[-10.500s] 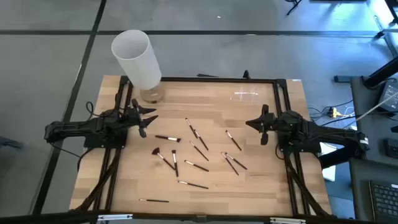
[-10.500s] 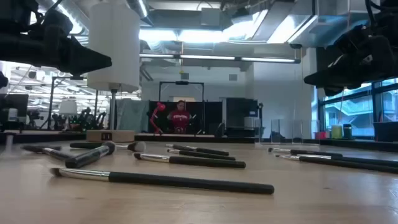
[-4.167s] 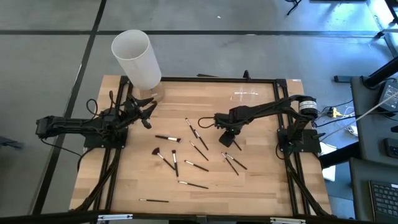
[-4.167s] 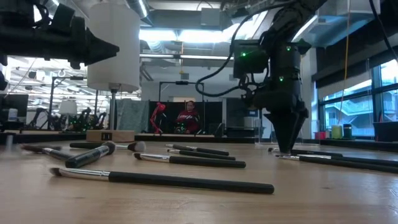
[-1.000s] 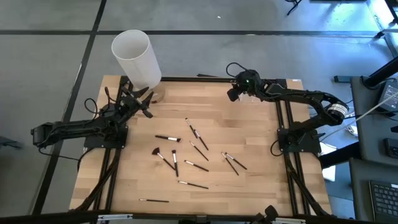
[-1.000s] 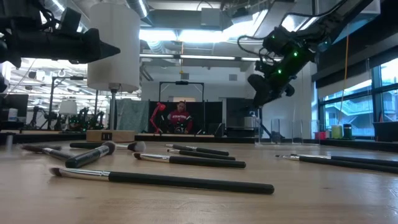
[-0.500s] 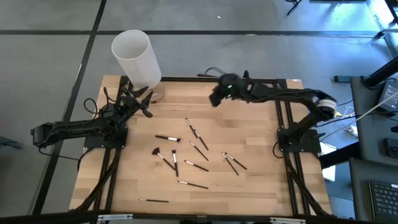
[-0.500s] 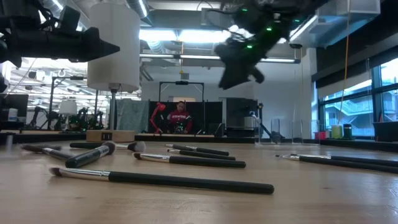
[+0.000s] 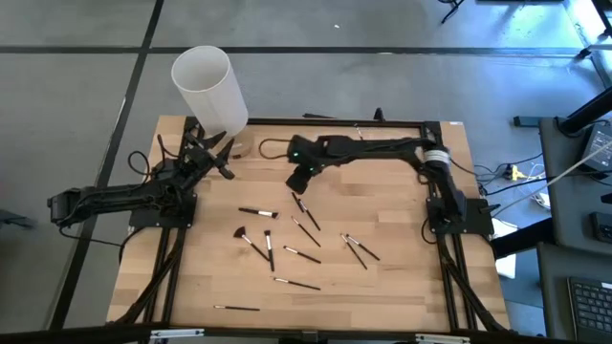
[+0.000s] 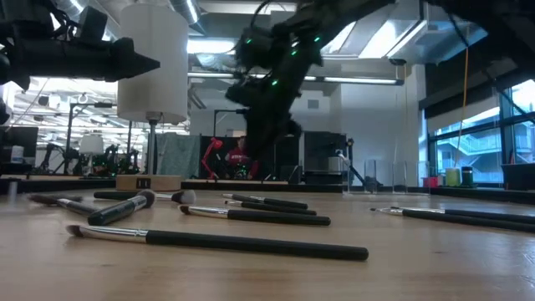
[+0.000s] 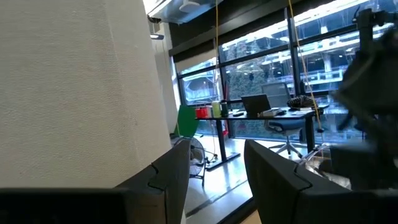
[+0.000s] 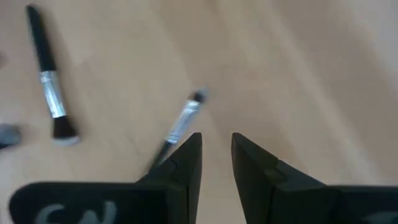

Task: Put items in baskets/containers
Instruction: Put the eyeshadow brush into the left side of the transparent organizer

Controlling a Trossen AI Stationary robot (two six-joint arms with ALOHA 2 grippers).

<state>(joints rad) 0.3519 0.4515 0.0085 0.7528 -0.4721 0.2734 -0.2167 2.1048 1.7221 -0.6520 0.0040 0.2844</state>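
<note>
Standing at upper left: white cylinder (image 9: 210, 91), contents unseen | brushes (image 9: 270, 250) on counter (image 9: 402, 287) | left claw (image 9: 218, 153) apart, empty | right claw (image 9: 298, 182) apart, empty

My right tool (image 10: 269, 125) hangs above the far side of the bench (image 10: 267, 267), lit with green lights. Black-handled brushes (image 10: 217, 241) lie flat across the wood. A tall white cylinder (image 10: 153, 63) stands at the back left.

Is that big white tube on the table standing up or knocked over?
Standing upright. The white tube shows its open round mouth to the overhead camera, and the low view shows it as a vertical column.
</note>
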